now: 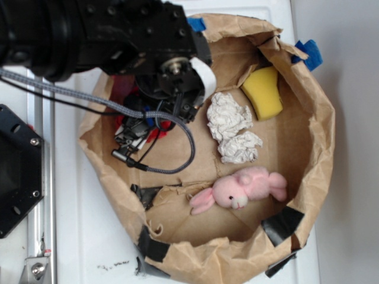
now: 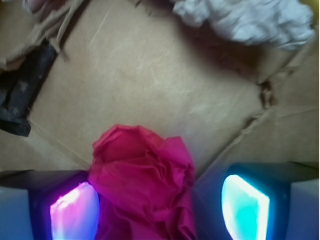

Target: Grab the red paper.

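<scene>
The red paper (image 2: 145, 175) is a crumpled bright red wad lying on the brown paper floor, and it sits between my gripper's (image 2: 160, 202) two fingers. The left pad (image 2: 75, 210) is against the wad's side. The right pad (image 2: 245, 205) stands apart from it with a gap. The jaws are open around the wad. In the exterior view my gripper (image 1: 142, 121) points down at the left side of the brown bag, and only small bits of the red paper (image 1: 159, 134) show under it.
Two white crumpled wads (image 1: 230, 115) (image 1: 240, 148) lie in the middle; one shows in the wrist view (image 2: 250, 20). A yellow sponge (image 1: 265, 92) is at the back right, a pink plush bunny (image 1: 243, 188) in front. The bag's raised brown wall (image 1: 323, 124) rings everything.
</scene>
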Controlling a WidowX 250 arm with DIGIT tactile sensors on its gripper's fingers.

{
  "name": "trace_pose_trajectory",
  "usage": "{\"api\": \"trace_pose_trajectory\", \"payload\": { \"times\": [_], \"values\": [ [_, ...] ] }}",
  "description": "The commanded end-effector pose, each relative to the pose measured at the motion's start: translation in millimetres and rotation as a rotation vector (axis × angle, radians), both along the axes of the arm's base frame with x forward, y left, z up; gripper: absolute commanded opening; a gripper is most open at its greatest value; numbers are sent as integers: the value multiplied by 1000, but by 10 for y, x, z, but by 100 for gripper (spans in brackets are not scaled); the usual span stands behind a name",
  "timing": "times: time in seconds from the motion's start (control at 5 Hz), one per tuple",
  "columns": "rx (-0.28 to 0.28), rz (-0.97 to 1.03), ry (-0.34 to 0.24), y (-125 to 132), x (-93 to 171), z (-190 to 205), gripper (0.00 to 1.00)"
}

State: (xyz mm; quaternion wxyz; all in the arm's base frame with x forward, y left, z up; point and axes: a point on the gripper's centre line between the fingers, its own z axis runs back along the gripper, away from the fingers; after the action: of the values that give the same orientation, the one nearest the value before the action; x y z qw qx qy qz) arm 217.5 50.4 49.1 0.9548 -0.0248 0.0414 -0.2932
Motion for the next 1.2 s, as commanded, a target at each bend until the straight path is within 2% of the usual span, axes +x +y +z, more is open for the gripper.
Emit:
{"api": "trace_pose_trajectory", "payload": {
  "times": [0.0,0.2,1.0],
  "values": [
    [5,13,-54,12,18,13,100],
    [-11,45,-66,37,43,59,0],
    [-34,82,-86,4,109,167,0]
  ]
}}
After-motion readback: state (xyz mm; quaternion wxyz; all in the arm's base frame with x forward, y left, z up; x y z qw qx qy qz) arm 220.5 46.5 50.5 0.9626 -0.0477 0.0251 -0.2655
